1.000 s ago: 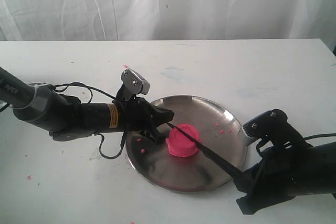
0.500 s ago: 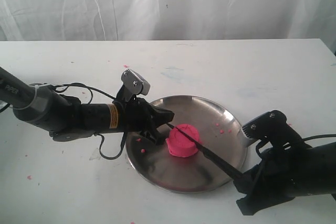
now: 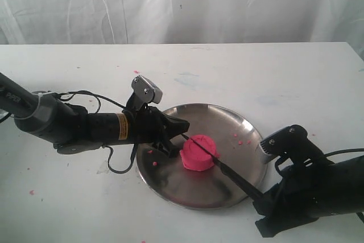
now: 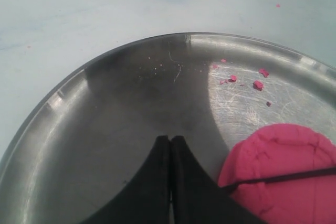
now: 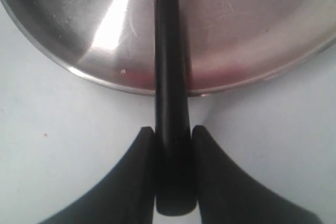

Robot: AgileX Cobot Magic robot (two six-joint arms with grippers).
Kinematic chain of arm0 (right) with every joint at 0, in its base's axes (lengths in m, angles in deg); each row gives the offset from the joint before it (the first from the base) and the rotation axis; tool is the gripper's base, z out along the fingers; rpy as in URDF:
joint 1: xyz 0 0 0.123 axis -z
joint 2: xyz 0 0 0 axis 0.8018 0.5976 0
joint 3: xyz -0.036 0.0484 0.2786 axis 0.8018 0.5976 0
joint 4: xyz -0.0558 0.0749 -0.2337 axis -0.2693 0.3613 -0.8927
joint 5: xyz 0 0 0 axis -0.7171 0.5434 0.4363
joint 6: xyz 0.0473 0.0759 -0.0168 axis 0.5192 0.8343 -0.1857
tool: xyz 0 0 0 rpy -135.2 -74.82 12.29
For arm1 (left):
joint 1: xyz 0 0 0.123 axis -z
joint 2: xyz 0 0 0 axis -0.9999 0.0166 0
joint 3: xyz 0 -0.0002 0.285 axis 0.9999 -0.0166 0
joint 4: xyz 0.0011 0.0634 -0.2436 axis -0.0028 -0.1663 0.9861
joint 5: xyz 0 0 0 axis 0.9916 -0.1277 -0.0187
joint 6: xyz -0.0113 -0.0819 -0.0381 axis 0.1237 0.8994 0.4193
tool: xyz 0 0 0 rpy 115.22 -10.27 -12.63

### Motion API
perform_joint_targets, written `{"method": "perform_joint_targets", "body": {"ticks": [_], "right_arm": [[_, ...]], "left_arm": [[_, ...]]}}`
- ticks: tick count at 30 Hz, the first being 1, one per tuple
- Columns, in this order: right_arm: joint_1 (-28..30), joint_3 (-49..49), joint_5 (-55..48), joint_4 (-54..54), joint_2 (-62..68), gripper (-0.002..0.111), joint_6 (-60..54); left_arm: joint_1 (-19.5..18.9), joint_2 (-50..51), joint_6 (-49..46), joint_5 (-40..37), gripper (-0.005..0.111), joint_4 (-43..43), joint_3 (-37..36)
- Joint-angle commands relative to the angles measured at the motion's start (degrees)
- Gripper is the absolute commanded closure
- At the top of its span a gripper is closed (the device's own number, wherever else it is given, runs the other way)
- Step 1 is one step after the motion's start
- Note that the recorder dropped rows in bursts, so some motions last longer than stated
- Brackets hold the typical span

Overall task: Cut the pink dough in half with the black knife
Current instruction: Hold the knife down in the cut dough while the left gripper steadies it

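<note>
Exterior view: find pink dough (image 3: 198, 153) left of centre on steel plate (image 3: 227, 119), black knife (image 3: 230, 171) blade lying across its top. Note right gripper (image 5: 173, 129) clamped on knife handle just outside plate's front-right rim. Note left gripper (image 4: 170, 140) pressed closed, holding tip of knife blade, between dough and plate's left rim.

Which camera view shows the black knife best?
The exterior view: nearly the whole knife shows, lying across the pink dough. The left wrist view shows only a thin blade line on the dough; the right wrist view shows only the handle between the fingers.
</note>
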Motion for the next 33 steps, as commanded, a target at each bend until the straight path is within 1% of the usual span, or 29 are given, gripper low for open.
{"method": "perform_joint_targets", "body": {"ticks": [1,25,33], "right_arm": [[-0.1,0.0,1.0,0.4,0.2,0.108,0.0],[-0.1,0.0,1.0,0.4,0.3,0.108,0.0],[-0.1,0.0,1.0,0.4,0.5,0.108,0.0]], "left_arm": [[0.2,0.4,-0.5,-1.3,0.107,-1.7,-0.7],[0.2,0.4,-1.8,-1.9,0.107,-1.7,-0.7],[0.2,0.4,-1.9,-5.0,0.107,-1.7,-0.7]]}}
